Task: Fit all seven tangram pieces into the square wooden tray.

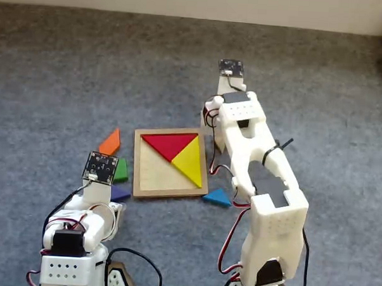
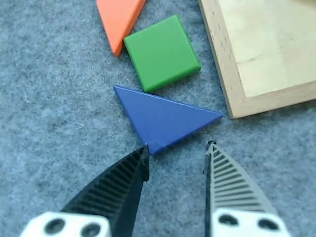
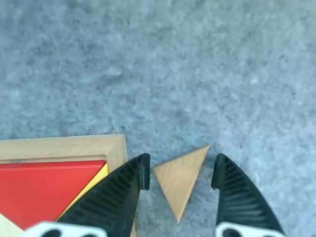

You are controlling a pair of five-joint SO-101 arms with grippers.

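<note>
Though holding a red triangle [image 1: 170,144], half-bare wooden tray [image 1: 137,163]. Parted, empty: left fingers [image 2: 118,182], right fingers [image 3: 113,192], over grey carpet [image 1: 54,80].

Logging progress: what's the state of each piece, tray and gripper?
tray, partly filled
red triangle, in tray
yellow triangle, in tray
orange piece, outside tray
green square, outside tray
dark blue triangle, outside tray
light blue triangle, outside tray
wooden triangle, outside tray
left gripper, open
right gripper, open
</note>
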